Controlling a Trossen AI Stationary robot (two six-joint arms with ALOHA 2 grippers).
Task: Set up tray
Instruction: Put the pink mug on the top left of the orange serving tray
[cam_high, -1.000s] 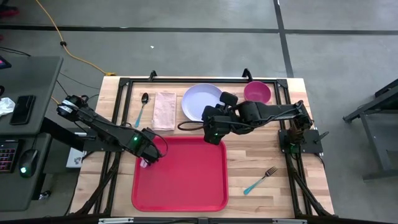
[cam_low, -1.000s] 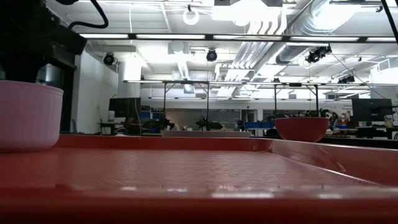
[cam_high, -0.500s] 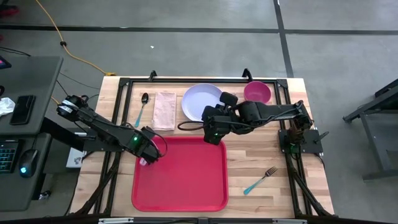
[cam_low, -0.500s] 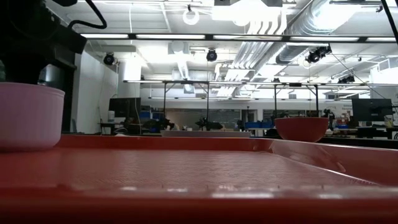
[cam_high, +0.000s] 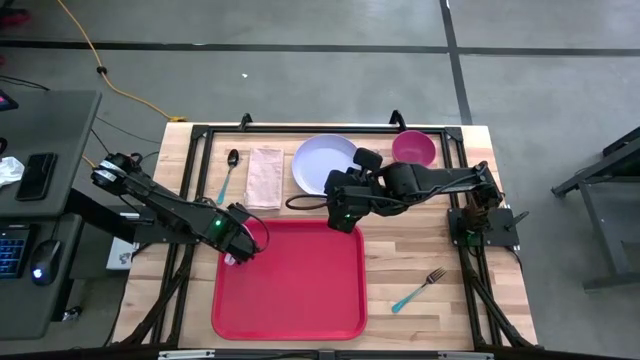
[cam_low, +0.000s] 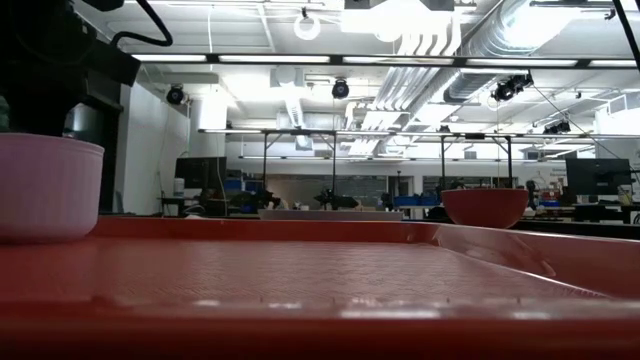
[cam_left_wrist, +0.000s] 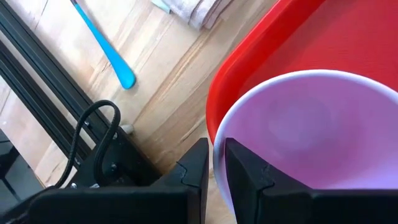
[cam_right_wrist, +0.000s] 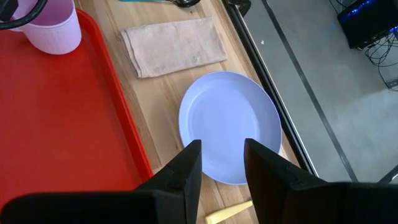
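1. The red tray (cam_high: 290, 280) lies flat on the wooden table (cam_high: 420, 250), near its front edge
2. The left gripper (cam_left_wrist: 214, 163) pinches the rim of a pink cup (cam_left_wrist: 311, 130) that sits in the tray's back left corner
3. The right gripper (cam_right_wrist: 221, 163) hangs over the pale plate (cam_right_wrist: 230, 127) beside the tray's back edge, fingers apart and holding nothing
4. Napkin (cam_high: 265, 177), spoon (cam_high: 228, 172), bowl (cam_high: 413, 148) and fork (cam_high: 418, 288) lie off the tray

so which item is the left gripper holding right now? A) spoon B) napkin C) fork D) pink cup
D: in the left wrist view the left gripper has its fingers on either side of the pink cup's rim, at a corner of the red tray; the high view shows the spoon, napkin and fork lying untouched on the table.
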